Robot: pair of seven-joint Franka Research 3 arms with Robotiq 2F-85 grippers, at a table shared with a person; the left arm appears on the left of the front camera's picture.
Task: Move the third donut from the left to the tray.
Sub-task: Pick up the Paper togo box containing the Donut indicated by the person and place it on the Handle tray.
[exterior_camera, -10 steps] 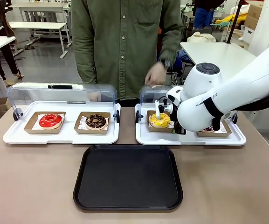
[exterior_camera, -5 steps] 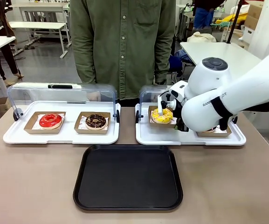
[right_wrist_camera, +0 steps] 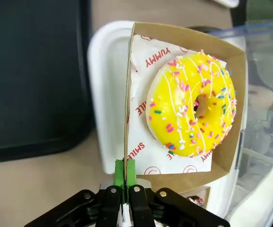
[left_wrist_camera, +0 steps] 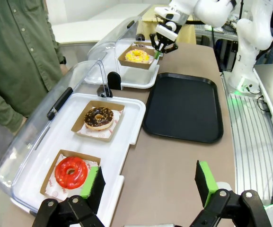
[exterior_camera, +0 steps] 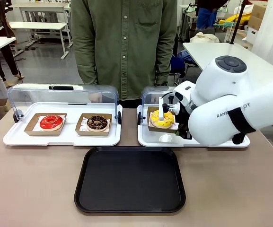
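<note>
Yellow donut (right_wrist_camera: 191, 104) rides its brown cardboard square (right_wrist_camera: 183, 170) just above the right white display tray (exterior_camera: 148, 139), my right gripper (right_wrist_camera: 125, 182) pinched shut on the card's near edge so the icing goes untouched. The black tray (exterior_camera: 129, 179) waits nearer me, to the left. My left gripper (left_wrist_camera: 148, 187) hangs wide apart, idle, above the table (left_wrist_camera: 174, 161).
</note>
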